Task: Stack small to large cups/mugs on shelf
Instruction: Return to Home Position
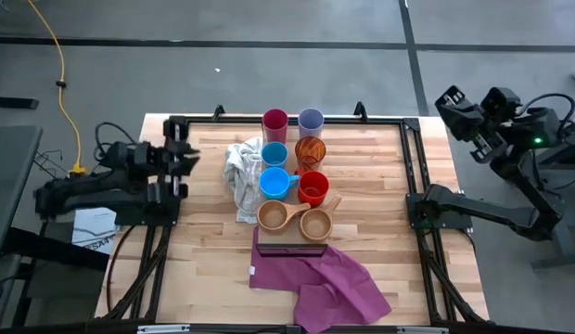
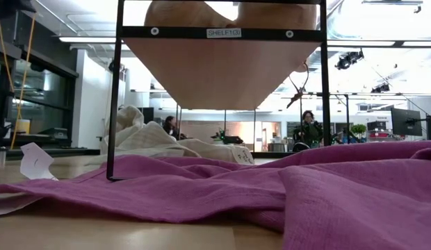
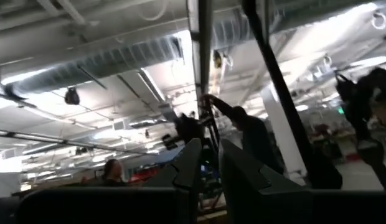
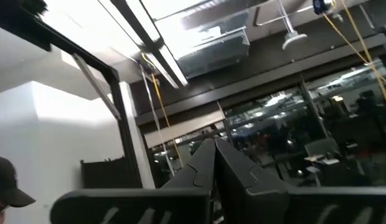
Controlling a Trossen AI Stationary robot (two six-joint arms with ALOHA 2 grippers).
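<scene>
Several cups stand in two rows along the light-wood shelf [image 1: 289,249] in the middle of the table. From far to near they are a magenta tumbler [image 1: 274,122] and a lavender one [image 1: 311,120], a blue mug [image 1: 274,154] and an orange translucent tumbler [image 1: 310,150], a second blue mug [image 1: 274,182] and a red mug [image 1: 313,188], then two tan wooden cups [image 1: 272,216] [image 1: 316,224]. The low view shows the shelf plank [image 2: 222,69] from below. My left gripper [image 1: 190,153] [image 3: 208,165] hovers at the table's far left, narrowly open and empty. My right gripper [image 1: 445,100] [image 4: 215,155] is raised beyond the far right corner, shut and empty.
A white cloth [image 1: 243,176] lies bunched just left of the cups. A purple cloth [image 1: 334,278] spreads at the near end of the shelf and fills the low view [image 2: 306,187]. Dark frame rails [image 1: 413,167] run along the table's sides. People show in the room behind.
</scene>
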